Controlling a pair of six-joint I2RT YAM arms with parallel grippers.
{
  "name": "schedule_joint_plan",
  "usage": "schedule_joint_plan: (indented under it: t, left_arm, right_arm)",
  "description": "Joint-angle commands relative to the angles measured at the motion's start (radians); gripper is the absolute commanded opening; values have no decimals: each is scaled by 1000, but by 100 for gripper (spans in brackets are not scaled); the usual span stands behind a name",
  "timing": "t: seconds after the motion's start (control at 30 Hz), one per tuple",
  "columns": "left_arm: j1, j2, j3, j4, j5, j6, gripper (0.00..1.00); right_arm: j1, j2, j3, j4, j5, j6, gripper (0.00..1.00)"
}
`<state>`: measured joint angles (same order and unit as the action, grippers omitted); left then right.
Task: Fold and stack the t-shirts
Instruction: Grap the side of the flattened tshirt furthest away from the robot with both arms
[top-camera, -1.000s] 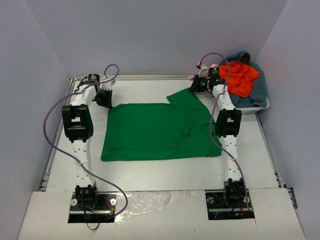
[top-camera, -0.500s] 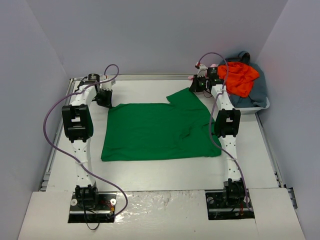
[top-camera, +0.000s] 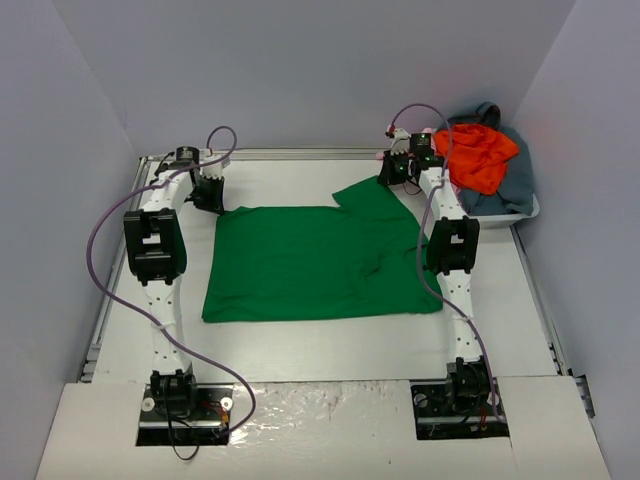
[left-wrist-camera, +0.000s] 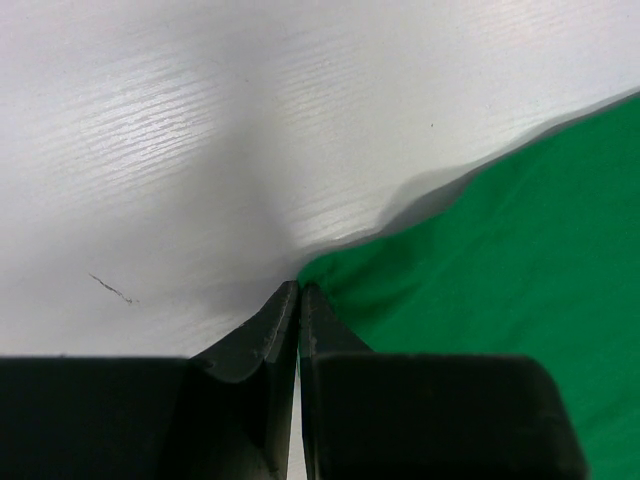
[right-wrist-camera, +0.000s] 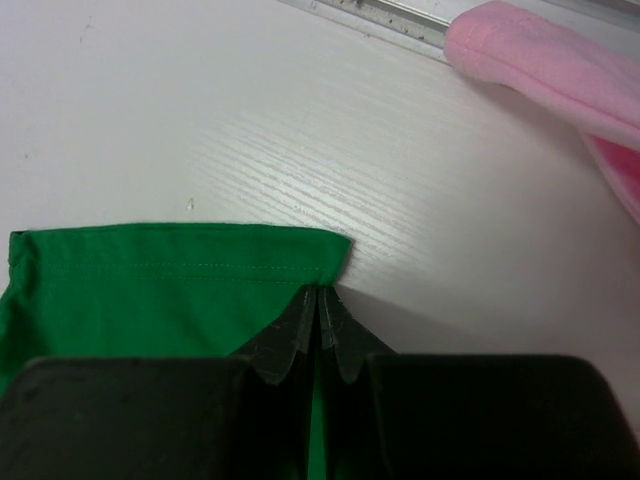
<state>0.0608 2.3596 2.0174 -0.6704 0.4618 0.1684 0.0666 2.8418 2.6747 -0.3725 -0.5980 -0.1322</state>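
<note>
A bright green t-shirt (top-camera: 315, 260) lies spread flat in the middle of the table. My left gripper (top-camera: 212, 205) is shut on its far left corner, seen as green cloth (left-wrist-camera: 480, 260) pinched at the fingertips (left-wrist-camera: 299, 290). My right gripper (top-camera: 392, 178) is shut on the far right sleeve hem (right-wrist-camera: 180, 265), with cloth between the tips (right-wrist-camera: 320, 295). An orange-red shirt (top-camera: 478, 152) and a grey-blue shirt (top-camera: 512, 180) lie piled in the white tub (top-camera: 528, 212). A pale pink shirt (right-wrist-camera: 550, 65) lies beyond the right gripper.
The tub stands at the far right corner against the wall. A metal rail (top-camera: 290, 153) runs along the table's far edge. Purple cables (top-camera: 100, 240) loop off both arms. Grey walls close in on three sides.
The right gripper has tilted slightly left, with the sleeve corner still in place. The left arm and the shirt body look unchanged.
</note>
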Motion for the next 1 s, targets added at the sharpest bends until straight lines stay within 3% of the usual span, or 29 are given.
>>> schedule_joint_plan:
  t: [0.0,0.57,0.97]
  left_arm:
    - [-1,-108,10,23,0,-23,2]
    - [-6,-135,9,25,26,-32,2]
    - [-7,-229,-103,57,34,-27,2]
  right_arm:
    - [7,-114,-25,-65,18,-26,0]
    - [9,-220,-56,-69,24,-49,0]
    - [6,-407,-311,-68,10,-89,0]
